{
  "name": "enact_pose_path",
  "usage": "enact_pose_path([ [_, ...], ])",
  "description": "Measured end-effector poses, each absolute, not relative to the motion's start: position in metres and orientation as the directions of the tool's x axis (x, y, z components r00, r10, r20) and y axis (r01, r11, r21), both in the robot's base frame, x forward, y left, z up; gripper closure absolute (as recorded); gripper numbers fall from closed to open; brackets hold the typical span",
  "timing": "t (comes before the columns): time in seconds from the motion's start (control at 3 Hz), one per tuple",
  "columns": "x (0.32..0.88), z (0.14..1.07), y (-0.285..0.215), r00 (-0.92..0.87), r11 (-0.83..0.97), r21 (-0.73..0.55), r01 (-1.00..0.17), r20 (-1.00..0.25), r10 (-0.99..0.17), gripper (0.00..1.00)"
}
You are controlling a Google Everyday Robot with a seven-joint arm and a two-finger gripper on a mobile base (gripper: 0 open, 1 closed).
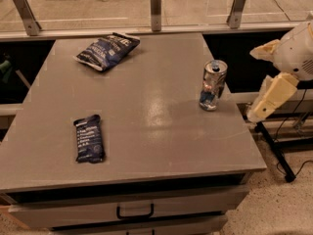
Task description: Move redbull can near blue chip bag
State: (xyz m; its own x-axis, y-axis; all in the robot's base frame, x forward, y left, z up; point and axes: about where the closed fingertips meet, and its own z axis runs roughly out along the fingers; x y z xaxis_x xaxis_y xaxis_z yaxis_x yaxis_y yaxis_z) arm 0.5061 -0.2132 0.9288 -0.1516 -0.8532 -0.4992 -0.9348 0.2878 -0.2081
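The redbull can is slim, silver and blue, and stands upright near the right edge of the grey table. The blue chip bag is puffy and dark blue with white lettering, and lies at the table's far left-centre. My gripper hangs just off the table's right edge, a short way right of the can and at about its height. Its two cream fingers stand apart with nothing between them. The can and the bag are far apart.
A smaller flat dark-blue bar wrapper lies near the table's front left. A rail with metal posts runs along the far edge. A drawer handle shows below the front edge. A black stand leg and cables are on the floor at the right.
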Motion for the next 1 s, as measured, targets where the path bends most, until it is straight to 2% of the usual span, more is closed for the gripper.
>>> enact_pose_path([
  [1.0,0.557,0.899,-0.171,-0.109,0.295,-0.098,-0.950,-0.784,-0.611,0.00],
])
